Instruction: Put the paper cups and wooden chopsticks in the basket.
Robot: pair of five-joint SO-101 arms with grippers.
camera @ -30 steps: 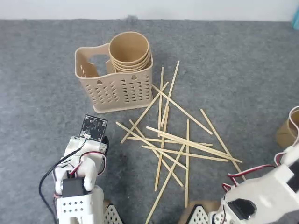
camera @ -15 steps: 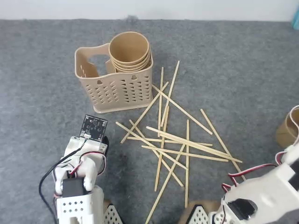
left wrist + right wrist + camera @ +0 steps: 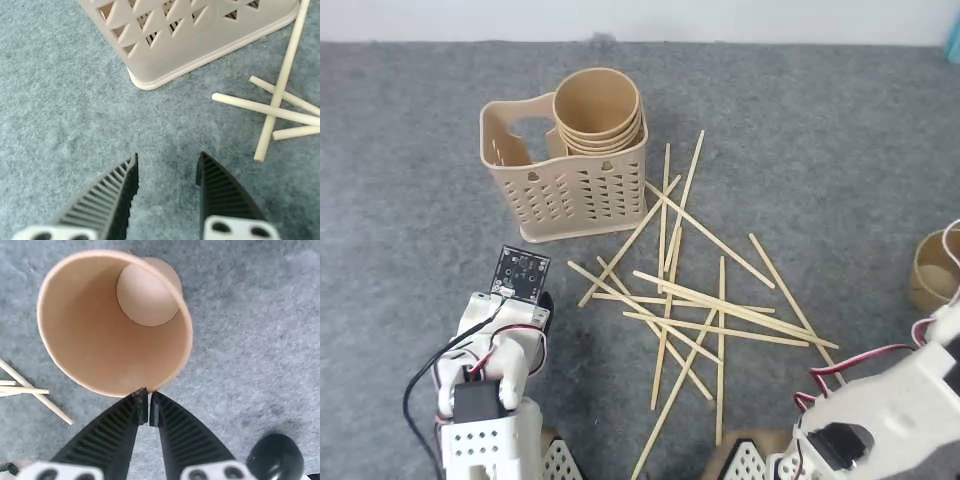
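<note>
A beige slotted basket (image 3: pixel 560 190) stands at the back left of the grey mat with a stack of paper cups (image 3: pixel 597 105) in its right half. Several wooden chopsticks (image 3: pixel 692 300) lie crossed on the mat to its right. One more paper cup (image 3: pixel 931 270) stands at the table's right edge. In the right wrist view this cup (image 3: pixel 100 325) is seen from above, and my right gripper (image 3: pixel 149 402) is shut on its near rim. My left gripper (image 3: pixel 167 175) hangs open over bare mat just in front of the basket's corner (image 3: pixel 200 35), holding nothing, with chopstick ends (image 3: pixel 280 107) beside it.
The left arm's body (image 3: pixel 490 390) fills the front left and the right arm's body (image 3: pixel 890 410) the front right. Bare grey mat lies to the left of the basket and at the back right.
The paper cup at the right edge has shifted slightly away from the front and shows more of its rim. The right arm has moved a little; the left arm is still.
</note>
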